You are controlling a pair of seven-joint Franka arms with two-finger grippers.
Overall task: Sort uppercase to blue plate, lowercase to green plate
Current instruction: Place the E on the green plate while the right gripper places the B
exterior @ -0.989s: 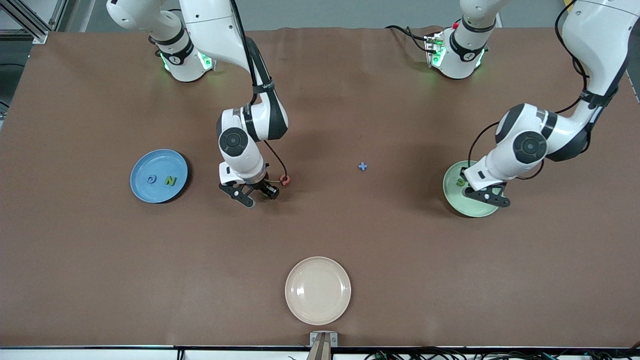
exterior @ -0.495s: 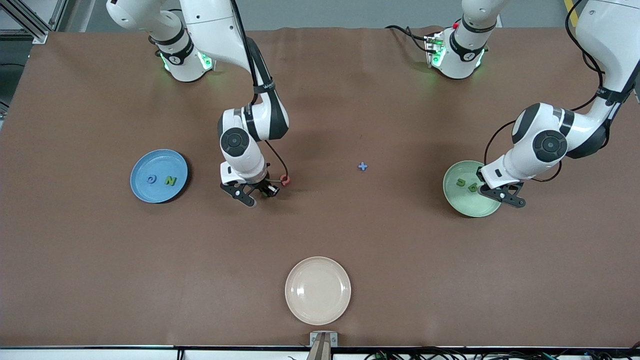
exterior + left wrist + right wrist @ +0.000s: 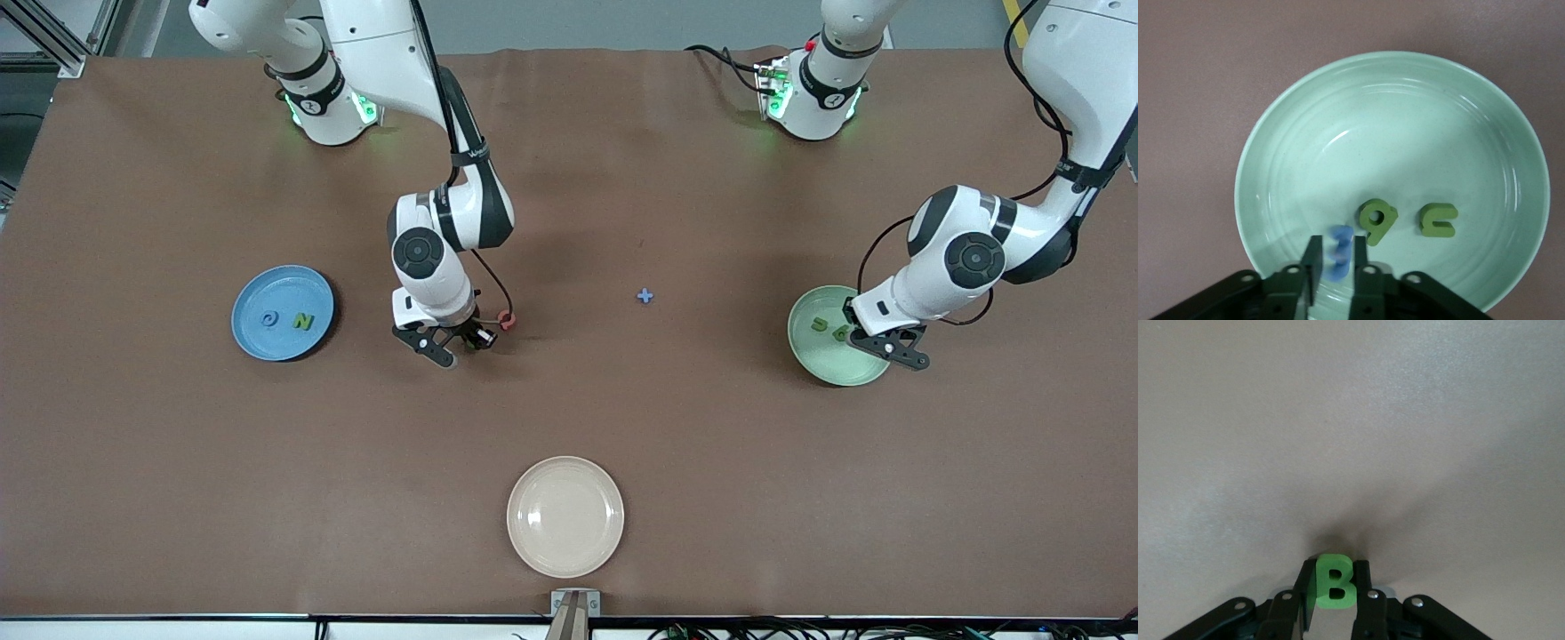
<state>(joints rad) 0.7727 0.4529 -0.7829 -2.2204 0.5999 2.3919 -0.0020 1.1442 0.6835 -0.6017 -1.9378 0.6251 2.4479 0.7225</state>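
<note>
- Front: right gripper (image 3: 442, 348) no longer open, low at the table between blue plate (image 3: 283, 313) and pink Q (image 3: 507, 321). Left gripper (image 3: 892, 348) back over green plate (image 3: 836, 335).
- Left wrist: I see fingers (image 3: 1313, 261) still around blue m (image 3: 1338, 253), possibly loosening; drop pending.
- Right wrist: fingers (image 3: 1304, 584) clamp green B (image 3: 1334, 581); blue plate next.

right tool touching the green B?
Touching. The right wrist view shows the right tool with its fingers pressed against both sides of the green B, no gap on either side, over bare table.
</note>
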